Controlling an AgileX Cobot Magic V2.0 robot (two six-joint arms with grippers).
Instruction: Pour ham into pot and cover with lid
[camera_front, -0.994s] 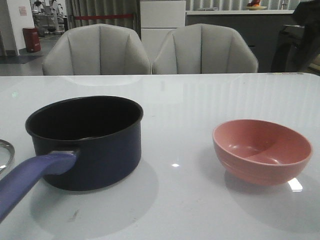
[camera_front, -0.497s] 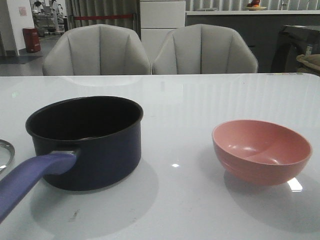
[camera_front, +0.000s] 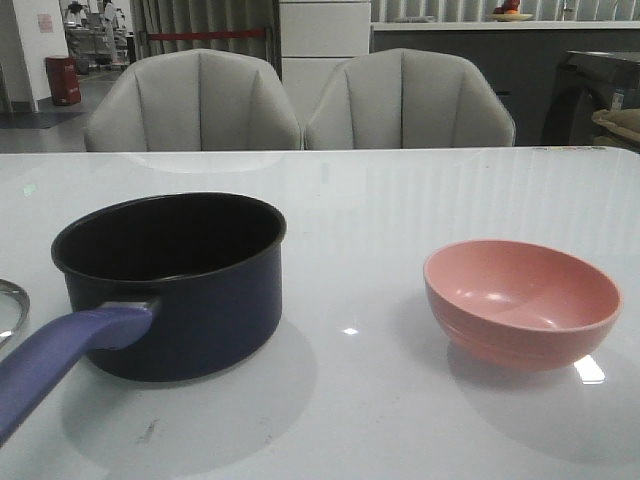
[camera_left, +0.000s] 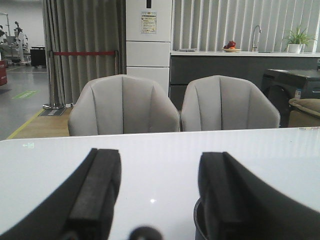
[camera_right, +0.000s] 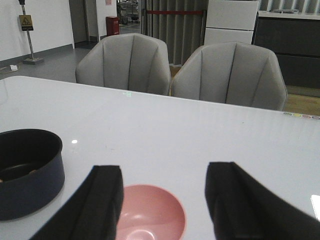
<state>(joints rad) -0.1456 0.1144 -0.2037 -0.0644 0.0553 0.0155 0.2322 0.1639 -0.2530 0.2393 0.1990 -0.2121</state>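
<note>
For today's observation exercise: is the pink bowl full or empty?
Empty. The pink bowl shows only its bare smooth inside in the front view, and the right wrist view shows the same; no orange pieces lie in it.

Looks like a showroom or demo hall: kitchen counter with sink tap (camera_left: 256, 36) and plant (camera_left: 297, 39), grey chairs (camera_left: 123, 106), roped-off barrier (camera_left: 85, 53), floor markings.
</note>
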